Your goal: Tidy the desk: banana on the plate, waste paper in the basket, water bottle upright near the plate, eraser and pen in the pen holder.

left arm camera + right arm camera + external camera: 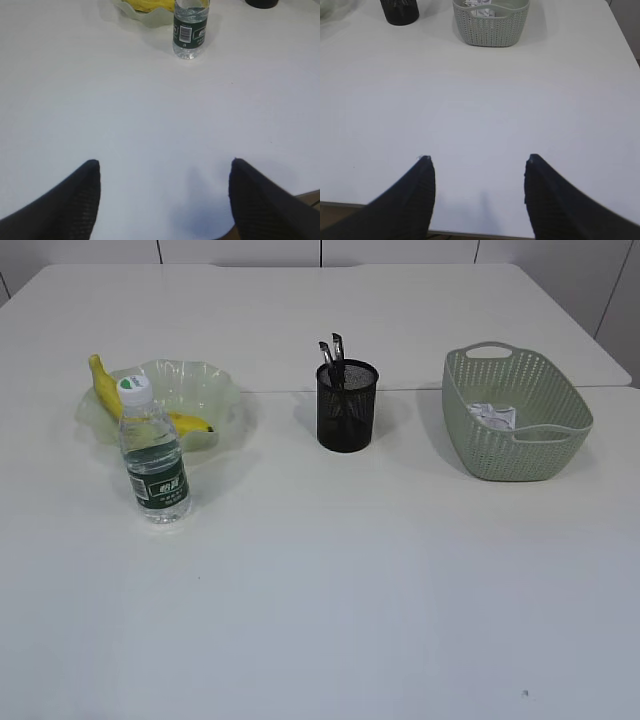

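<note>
A yellow banana point(108, 390) lies on the pale wavy plate point(215, 385) at the left. A clear water bottle point(153, 452) with a dark label stands upright just in front of the plate; it also shows in the left wrist view point(190, 30). A black mesh pen holder point(347, 406) at the middle holds dark pens point(333, 355); the eraser is not visible. Crumpled white paper point(493, 416) lies in the green basket point(520, 450). My left gripper point(164, 165) is open and empty over bare table near the front edge. My right gripper point(479, 161) is open and empty too.
The white table point(330, 570) runs wide at the front. In the right wrist view the basket point(491, 27) and pen holder point(400, 12) stand at the far side. Neither arm shows in the exterior view.
</note>
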Controlling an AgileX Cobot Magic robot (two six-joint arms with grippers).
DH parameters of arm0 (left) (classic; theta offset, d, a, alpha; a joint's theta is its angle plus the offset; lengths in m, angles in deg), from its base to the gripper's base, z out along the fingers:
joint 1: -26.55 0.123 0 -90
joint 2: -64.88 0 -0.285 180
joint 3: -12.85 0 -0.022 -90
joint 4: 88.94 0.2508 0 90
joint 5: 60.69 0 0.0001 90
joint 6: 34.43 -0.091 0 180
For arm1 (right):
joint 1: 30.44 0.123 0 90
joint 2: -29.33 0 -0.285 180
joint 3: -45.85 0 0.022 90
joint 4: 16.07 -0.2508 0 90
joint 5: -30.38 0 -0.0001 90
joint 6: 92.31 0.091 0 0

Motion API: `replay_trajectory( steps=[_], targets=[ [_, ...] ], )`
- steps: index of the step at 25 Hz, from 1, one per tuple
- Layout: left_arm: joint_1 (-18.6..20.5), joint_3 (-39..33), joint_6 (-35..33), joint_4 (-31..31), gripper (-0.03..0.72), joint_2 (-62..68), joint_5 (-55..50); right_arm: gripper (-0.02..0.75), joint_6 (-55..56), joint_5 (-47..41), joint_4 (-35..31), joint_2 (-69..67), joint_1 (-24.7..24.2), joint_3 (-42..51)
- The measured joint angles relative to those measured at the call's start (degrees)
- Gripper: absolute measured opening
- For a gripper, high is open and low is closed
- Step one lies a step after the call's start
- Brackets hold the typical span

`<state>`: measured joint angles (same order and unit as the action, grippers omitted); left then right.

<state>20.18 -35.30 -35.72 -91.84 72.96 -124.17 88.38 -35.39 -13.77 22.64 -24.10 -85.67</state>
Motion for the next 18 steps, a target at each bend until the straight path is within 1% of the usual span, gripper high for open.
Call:
replay_trajectory(
  steps=[4,12,18],
  targets=[
    [0.2,0.0,0.0,0.0,0.56,0.0,0.0,0.433,0.0,0.0,-0.37,0.0,0.0,0.0],
    [2.91,0.0,0.0,0.0,0.559,0.0,0.0,0.434,0.0,0.22,-0.79,0.0,0.0,0.0],
    [3.03,0.0,0.0,0.0,0.559,0.0,0.0,0.434,0.0,0.22,-0.88,0.0,0.0,0.0]
  ],
)
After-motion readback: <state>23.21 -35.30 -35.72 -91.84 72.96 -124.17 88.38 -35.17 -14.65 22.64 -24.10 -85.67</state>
